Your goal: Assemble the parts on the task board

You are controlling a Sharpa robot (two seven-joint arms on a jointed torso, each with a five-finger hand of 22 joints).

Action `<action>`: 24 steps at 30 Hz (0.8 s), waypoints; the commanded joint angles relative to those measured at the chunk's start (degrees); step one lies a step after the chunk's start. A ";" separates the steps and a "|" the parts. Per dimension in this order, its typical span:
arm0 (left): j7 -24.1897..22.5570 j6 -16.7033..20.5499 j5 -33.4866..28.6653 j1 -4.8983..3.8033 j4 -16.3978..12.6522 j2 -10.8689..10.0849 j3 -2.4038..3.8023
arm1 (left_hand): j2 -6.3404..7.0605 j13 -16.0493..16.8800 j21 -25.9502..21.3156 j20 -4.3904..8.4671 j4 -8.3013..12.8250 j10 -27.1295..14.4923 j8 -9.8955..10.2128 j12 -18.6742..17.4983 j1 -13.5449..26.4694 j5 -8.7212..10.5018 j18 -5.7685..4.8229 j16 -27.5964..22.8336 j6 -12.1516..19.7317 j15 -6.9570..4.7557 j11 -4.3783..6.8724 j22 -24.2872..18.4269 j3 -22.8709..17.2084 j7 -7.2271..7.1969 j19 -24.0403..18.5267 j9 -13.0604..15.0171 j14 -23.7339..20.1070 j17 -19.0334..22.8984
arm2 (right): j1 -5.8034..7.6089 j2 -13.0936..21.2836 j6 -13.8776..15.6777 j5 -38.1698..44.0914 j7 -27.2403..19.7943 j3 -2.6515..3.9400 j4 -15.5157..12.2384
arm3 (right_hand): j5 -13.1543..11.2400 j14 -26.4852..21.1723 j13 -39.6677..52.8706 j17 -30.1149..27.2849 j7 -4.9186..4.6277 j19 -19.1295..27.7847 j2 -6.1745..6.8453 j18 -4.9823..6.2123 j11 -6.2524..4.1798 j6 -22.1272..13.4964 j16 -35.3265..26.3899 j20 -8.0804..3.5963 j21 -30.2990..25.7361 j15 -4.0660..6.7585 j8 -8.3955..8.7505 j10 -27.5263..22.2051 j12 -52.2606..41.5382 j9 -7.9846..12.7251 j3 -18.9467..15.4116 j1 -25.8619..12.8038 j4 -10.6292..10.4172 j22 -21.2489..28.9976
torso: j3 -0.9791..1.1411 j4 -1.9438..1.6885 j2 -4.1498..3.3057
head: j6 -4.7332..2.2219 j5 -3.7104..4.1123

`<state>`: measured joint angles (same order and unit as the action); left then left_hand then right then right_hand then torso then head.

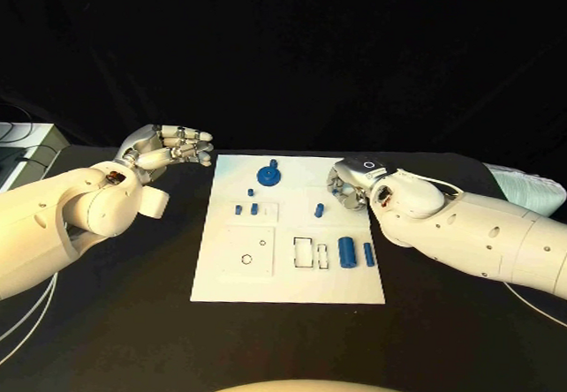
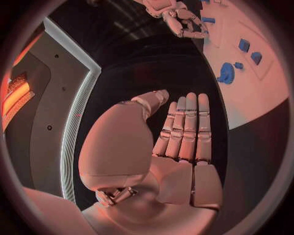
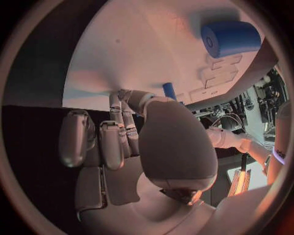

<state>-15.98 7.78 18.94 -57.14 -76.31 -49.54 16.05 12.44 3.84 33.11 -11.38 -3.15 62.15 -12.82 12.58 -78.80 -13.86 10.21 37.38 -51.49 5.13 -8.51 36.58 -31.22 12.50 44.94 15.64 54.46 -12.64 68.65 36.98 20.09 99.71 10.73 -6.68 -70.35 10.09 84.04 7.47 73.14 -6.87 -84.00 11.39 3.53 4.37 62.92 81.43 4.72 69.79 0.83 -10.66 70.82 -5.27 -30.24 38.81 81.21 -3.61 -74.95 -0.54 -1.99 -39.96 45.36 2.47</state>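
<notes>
The right hand [image 1: 356,186] was lowered at the task board [image 1: 229,277] just beside a small blue peg [image 1: 319,210], its grasp untellable; the left hand [image 1: 171,146] was held curled, empty, off-board; whether a pinch or a lift was required next was unclear.

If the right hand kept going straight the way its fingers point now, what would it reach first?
Hard to say, perhaps the task board itself. The right hand hovers at the board's right edge, fingers aimed across it, and in its wrist view the small blue peg stands off to the side, behind the thumb. Height is unclear, so what it would reach first can't be told for sure.
</notes>
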 commanded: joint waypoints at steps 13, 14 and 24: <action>0.15 -0.47 -0.62 -0.01 0.56 0.02 0.06 | 0.19 0.01 -0.66 -0.31 -0.05 -0.82 0.67 -0.66 -0.46 -0.05 0.01 -0.65 0.94 0.59 -0.42 -0.34 0.61 0.24 0.19 -0.27 0.22 -0.31 | -0.24 2.40 7.33 0.76 0.49 0.18 -3.76 | -0.18 2.57 -0.04 0.08 0.05 -1.10 -0.23 0.12 -1.22 0.49 -0.16 -0.39 1.15 0.50 -0.42 1.95 0.21 -0.12 0.45 -0.31 0.73 -6.42 | 0.04 0.12 0.06 | -0.33 -0.16; 0.16 -0.48 -0.64 -0.01 0.60 0.01 0.06 | 0.19 0.01 -0.66 -0.31 -0.05 -0.82 0.67 -0.66 -0.46 -0.05 0.01 -0.65 0.94 0.59 -0.42 -0.34 0.61 0.24 0.19 -0.27 0.22 -0.31 | -0.22 2.55 7.50 0.67 0.48 0.25 -4.00 | -0.18 2.57 -0.04 0.08 0.05 -1.10 -0.23 0.12 -1.22 0.49 -0.16 -0.39 1.15 0.50 -0.42 1.95 0.21 -0.12 0.45 -0.31 0.73 -6.42 | 0.05 0.12 0.05 | -0.34 -0.16; 0.31 -0.56 -0.99 -0.01 0.85 -0.12 0.06 | 0.21 0.01 -0.75 -0.33 -0.04 -0.98 0.71 -0.73 -0.47 -0.05 0.01 -0.75 1.07 0.63 -0.47 -0.40 0.67 0.28 0.23 -0.31 0.24 -0.36 | 0.80 5.31 9.50 -1.68 -0.01 1.05 -8.37 | -0.25 2.61 -0.06 0.24 0.06 -1.24 -0.15 0.02 -1.24 0.57 -0.06 -0.41 1.67 0.53 -0.47 2.11 0.25 -0.15 0.54 -0.46 0.83 -6.68 | 0.05 0.16 0.01 | -0.53 -0.39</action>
<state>-15.55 7.78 18.60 -57.14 -75.40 -49.68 16.05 12.44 3.84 32.66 -11.37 -3.16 61.54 -12.49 12.09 -78.80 -13.86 10.21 37.00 -50.88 5.34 -9.12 36.26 -30.90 12.70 44.93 15.41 54.67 -12.92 69.38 42.03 27.60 99.18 11.24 -5.66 -77.92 9.71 84.04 7.41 73.31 -6.74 -84.00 11.40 3.53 4.59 63.03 81.43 4.72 71.27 0.83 -10.90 71.03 -4.85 -30.31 39.22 81.20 -3.06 -74.93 -0.51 -1.82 -39.92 44.87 2.18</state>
